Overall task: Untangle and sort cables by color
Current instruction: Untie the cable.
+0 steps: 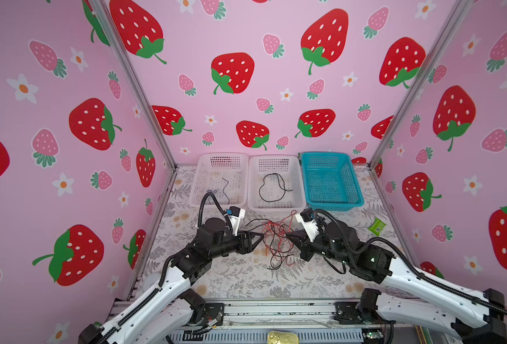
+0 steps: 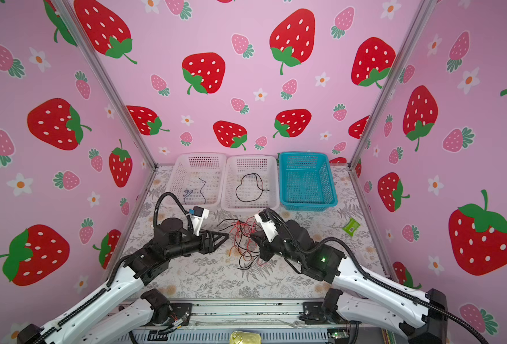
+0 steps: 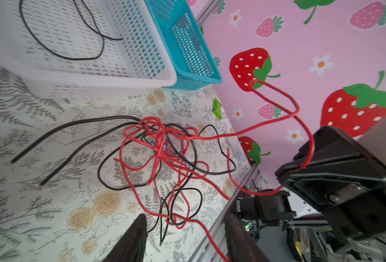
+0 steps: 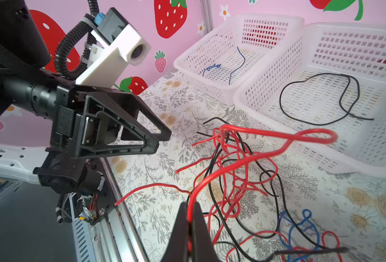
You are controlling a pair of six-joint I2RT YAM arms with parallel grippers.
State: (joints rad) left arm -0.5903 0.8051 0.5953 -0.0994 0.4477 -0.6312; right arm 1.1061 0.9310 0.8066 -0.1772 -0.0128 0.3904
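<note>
both arms reach in low over the table (image 1: 246, 277) from opposite sides, wrists bent so the grippers point at each other across the tangle of cables (image 1: 277, 238) lying between them. the left gripper (image 4: 161, 141) hangs just beside the pile, its jaws partway apart with nothing between them. the right gripper (image 4: 189, 223) has its jaws pinched tight on a red cable (image 4: 244, 161), which rises from the fingertips in a springy loop lifted clear of the table and runs back into the heap.

three baskets stand in a row against the back wall, sides touching. the left white basket (image 1: 197, 184) holds a couple of dark blue cables (image 4: 240, 61). the middle white basket (image 1: 253, 184) holds one black cable (image 3: 74, 59) lying in a loose loop. the teal basket (image 1: 350, 181) stands at the right end.

the baskets are rectangular plastic lattice with rounded rims. the cables are thin, glossy and limp. the heap is mostly red and black, with a blue strand (image 4: 298, 224) curled at its edge. the table wears a pale cloth printed with grey ferns and tan roses, and a small green item (image 1: 376, 225) lies well off to the right.
</note>
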